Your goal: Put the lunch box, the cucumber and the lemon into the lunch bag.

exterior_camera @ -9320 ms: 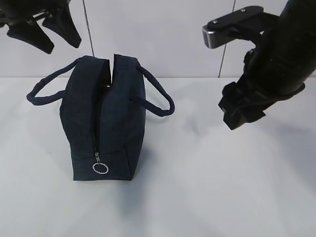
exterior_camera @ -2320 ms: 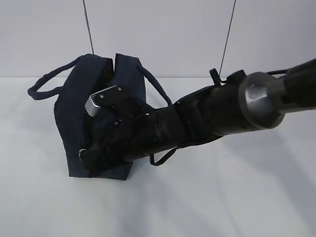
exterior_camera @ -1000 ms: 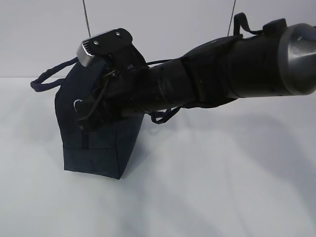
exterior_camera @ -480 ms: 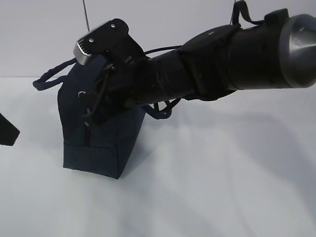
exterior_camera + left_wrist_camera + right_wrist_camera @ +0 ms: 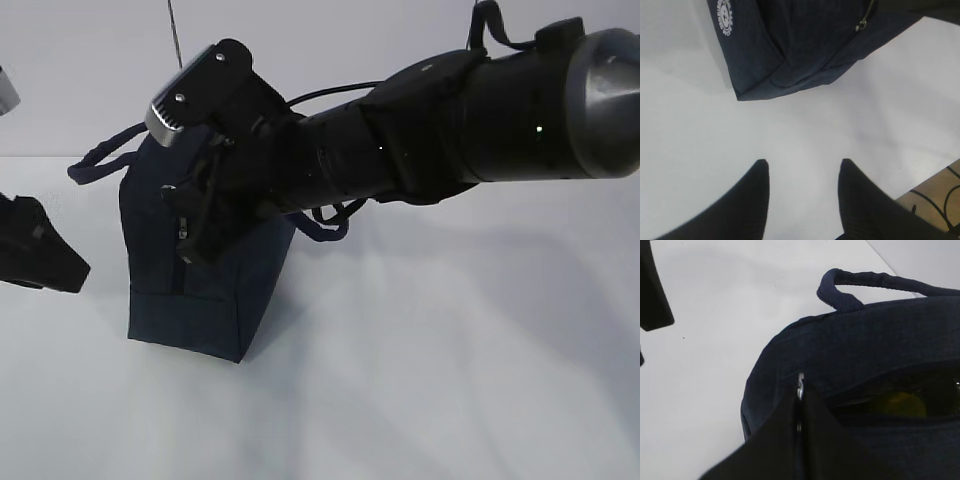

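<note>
Now, table (image 5: 450, 380): one, white.
Lunch bag (image 5: 215, 300): one, on the table, mouth partly agape.
Lemon (image 5: 902, 404): one, inside the bag.
My right claw (image 5: 801, 412): clamped on the zipper pull (image 5: 800, 380).
My left claw (image 5: 801, 200): spread, empty.

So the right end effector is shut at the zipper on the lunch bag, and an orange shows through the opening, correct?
Not an orange: the right wrist view shows a yellow lemon through the opening of the lunch bag. The right end effector is indeed shut at the zipper.

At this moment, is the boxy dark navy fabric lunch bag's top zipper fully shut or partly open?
Partly open. The right wrist view shows a dark gap along the bag top with the yellow lemon visible inside; the right gripper pinches the zipper pull.
</note>
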Controlling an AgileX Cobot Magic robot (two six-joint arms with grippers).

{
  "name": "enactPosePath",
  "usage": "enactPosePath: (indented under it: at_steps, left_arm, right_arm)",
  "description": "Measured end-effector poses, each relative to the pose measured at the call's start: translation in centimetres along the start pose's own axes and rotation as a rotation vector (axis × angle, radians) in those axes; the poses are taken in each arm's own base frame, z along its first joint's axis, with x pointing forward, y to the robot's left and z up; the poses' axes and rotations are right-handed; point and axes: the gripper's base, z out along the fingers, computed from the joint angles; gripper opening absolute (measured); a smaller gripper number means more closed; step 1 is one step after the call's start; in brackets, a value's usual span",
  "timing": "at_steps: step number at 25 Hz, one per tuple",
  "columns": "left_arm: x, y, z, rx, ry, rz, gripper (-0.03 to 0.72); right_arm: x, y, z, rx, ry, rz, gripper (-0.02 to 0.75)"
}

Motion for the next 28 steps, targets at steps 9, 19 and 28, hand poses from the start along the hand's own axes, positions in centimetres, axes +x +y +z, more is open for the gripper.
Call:
enactPosePath:
  at_steps: [9,19,28]
  left_arm:
    - [-1.1,-0.3,2.2,0.021,-0.036,0.051,0.419]
    - [-2.3,0.4,4.9,-0.014,-0.082,0.094,0.430]
    - [-2.8,0.4,6.0,0.026,-0.105,0.121,0.119]
  right_arm:
    - [0.0,0.0,0.0,0.002,0.000,-0.003,-0.013]
    - [0.0,0.0,0.0,0.004,0.001,-0.005,-0.013]
    - [0.0,-0.1,0.0,0.006,0.003,-0.007,-0.013]
